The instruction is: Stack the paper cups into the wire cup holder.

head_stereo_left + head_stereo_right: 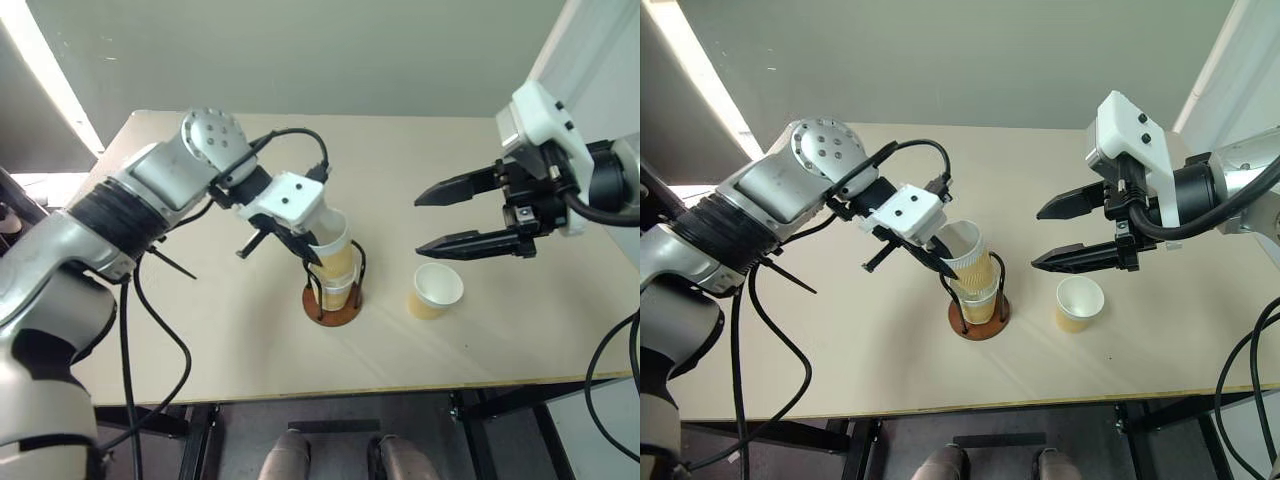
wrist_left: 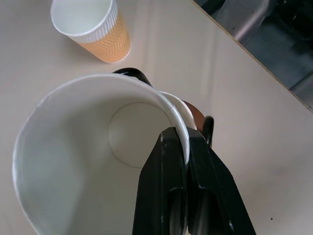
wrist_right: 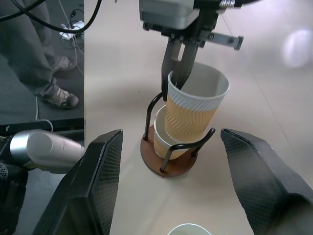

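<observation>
Left hand [image 3: 177, 73] pinches cup [image 3: 193, 105] rim, tilted over holder [image 3: 168, 154]; right hand [image 1: 432, 222] open, empty, w/ bare table [image 1: 520, 340] beyond.

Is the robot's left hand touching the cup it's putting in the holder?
Touching. In the left wrist view the left gripper has its jaws pinched on the rim of the cup, one inside and one outside. The right wrist view shows the same grip.

Bright, even light fills my view; a white glare strip [image 1: 45, 75] burns at the upper left, and my fingers [image 3: 95, 186] blur up close.
</observation>
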`<state>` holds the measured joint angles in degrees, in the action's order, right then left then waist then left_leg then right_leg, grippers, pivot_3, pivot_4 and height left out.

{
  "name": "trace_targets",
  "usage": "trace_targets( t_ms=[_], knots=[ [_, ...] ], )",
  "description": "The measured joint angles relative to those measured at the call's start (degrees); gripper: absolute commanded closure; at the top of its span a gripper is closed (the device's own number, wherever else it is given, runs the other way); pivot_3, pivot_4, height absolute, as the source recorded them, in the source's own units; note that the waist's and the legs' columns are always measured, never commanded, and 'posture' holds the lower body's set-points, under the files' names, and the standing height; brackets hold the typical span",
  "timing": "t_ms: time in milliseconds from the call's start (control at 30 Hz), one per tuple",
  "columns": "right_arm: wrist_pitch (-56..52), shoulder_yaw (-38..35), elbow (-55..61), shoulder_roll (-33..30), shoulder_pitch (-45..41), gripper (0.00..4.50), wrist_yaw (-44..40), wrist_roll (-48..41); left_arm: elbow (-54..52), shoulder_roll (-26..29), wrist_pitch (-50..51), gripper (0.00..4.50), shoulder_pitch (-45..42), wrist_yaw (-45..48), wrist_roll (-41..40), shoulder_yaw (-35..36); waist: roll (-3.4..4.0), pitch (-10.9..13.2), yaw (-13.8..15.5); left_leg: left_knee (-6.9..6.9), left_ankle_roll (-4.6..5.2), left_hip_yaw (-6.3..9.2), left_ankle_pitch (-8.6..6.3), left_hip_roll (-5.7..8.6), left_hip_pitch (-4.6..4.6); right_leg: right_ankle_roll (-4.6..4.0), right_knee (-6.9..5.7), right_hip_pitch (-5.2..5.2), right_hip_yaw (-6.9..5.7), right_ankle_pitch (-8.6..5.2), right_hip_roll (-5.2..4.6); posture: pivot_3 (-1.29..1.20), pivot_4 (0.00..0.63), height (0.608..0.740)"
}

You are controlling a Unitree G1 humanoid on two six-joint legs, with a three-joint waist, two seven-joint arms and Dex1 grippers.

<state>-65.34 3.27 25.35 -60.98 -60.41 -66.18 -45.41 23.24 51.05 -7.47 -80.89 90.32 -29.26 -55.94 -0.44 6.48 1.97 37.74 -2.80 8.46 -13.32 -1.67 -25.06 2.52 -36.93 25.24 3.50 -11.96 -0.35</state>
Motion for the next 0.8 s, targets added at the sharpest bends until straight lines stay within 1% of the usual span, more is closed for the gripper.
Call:
trace_targets(
  t_ms=[67,167,467,533,567,700,800],
  knots=[
    [0.00,0.00,-0.05,-0.03,0.01,1.20,0.11,-0.01,0.17,-0.83,-0.04,4.47,0.58,0.00,0.37,0.01,0.01,0.00,-0.04,0.02,0.01,-0.07,0.00,0.06,0.00,0.01,0.00,0.00,-0.04,0.00,0.07,0.00,0.150,0.740],
    [0.00,0.00,-0.08,-0.06,0.04,1.20,0.43,-0.03,0.11,-1.27,0.27,3.92,1.19,0.02,0.38,0.06,0.01,0.00,-0.01,0.15,0.07,-0.08,-0.05,0.04,-0.05,0.02,-0.01,0.00,-0.03,0.01,0.08,0.00,0.150,0.740],
    [0.04,0.00,-0.09,-0.58,0.74,1.20,0.46,-0.03,-0.34,-0.68,1.34,0.97,1.10,0.09,0.08,0.21,0.01,0.00,0.03,0.25,0.12,-0.11,-0.08,0.05,-0.08,0.10,0.00,-0.01,0.03,0.06,0.04,0.00,0.150,0.740],
    [0.33,0.00,-0.16,-0.63,1.06,1.20,0.56,0.04,0.85,-1.60,1.26,0.19,1.09,0.11,0.52,1.59,0.01,0.00,0.09,0.29,0.12,-0.10,-0.08,0.06,-0.09,0.11,-0.01,-0.02,0.02,0.06,0.04,0.00,0.150,0.740],
    [0.69,0.00,-0.23,-0.63,1.31,1.20,0.88,0.15,1.79,-2.36,1.23,0.01,1.04,0.13,0.92,2.88,0.01,0.00,0.13,0.29,0.13,-0.10,-0.08,0.06,-0.08,0.12,-0.01,-0.03,0.03,0.07,0.03,0.00,0.150,0.740],
    [3.28,0.02,0.29,-2.14,5.73,1.20,1.40,2.35,5.20,-4.48,4.02,0.01,0.63,0.18,1.82,9.94,0.01,0.00,0.24,0.31,0.15,-0.10,-0.09,0.05,-0.10,0.15,0.03,-0.05,0.05,0.08,-0.02,0.00,0.150,0.740],
    [5.56,0.41,1.28,-3.72,9.62,1.20,1.31,4.67,6.39,-4.84,7.63,0.01,0.58,0.23,1.96,14.61,0.01,0.00,0.25,0.30,0.15,-0.14,-0.09,0.04,-0.10,0.16,0.04,-0.04,0.07,0.09,0.02,0.00,0.150,0.740]
  ],
)
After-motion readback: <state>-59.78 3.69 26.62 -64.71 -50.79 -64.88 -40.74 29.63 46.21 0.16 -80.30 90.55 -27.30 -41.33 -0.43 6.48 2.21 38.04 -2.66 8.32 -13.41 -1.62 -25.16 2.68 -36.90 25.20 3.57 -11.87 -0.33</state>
